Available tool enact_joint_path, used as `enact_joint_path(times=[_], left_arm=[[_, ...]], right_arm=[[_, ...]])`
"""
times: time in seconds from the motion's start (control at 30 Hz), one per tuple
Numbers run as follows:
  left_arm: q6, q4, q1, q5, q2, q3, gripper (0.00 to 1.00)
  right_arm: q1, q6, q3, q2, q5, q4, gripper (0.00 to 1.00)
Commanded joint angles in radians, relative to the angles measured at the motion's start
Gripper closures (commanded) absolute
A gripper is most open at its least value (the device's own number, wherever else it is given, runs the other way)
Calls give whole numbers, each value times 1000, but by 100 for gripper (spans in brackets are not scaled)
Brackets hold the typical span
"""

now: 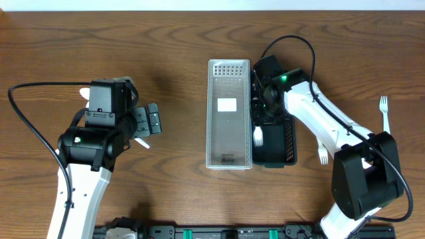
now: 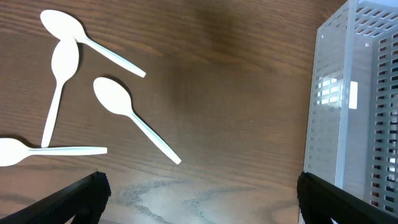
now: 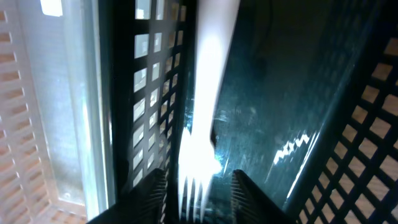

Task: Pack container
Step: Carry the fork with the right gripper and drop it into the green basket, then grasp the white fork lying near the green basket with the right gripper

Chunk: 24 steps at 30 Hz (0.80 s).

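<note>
A black lattice bin (image 1: 289,143) stands right of a clear white lattice bin (image 1: 229,159). My right gripper (image 1: 261,109) reaches down into the black bin. In the right wrist view its jaws (image 3: 199,196) are open, one on each side of the tines of a white plastic fork (image 3: 208,81) that slants tines down in the bin, with a gap on both sides. My left gripper (image 2: 199,199) is open and empty above the table. Several white plastic spoons (image 2: 134,115) lie just beyond it. The clear bin's wall (image 2: 329,106) is at its right.
Two more white forks lie on the table right of the black bin, one far right (image 1: 384,111) and one near the right arm's base (image 1: 323,156). The left arm (image 1: 99,133) covers most of the spoons in the overhead view.
</note>
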<state>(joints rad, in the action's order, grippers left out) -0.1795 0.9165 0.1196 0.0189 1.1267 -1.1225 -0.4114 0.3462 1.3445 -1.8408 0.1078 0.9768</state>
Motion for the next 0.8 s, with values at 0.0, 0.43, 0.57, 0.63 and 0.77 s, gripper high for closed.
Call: enact_joint_path(times=[0.0,0.43,0.57,0.63,0.77], left_arm=[[11,3,-5,-11,1,-26,2],[11,2,-5,-11,1,-26,2],[11,-6,-5,-11,1,-26,2],[11,-10,-5,-11,1,-26,2],[11,-10,-5,-11,1,-26,2]], right_arm=[[6,-2,14,14,-6,0,54],[205,-23,195,282,-241,130,9],[283,-39,131,279,-275,208,7],[312,-36,49,277,-289,199,6],[366,-28,-120,277,-285,112,4]])
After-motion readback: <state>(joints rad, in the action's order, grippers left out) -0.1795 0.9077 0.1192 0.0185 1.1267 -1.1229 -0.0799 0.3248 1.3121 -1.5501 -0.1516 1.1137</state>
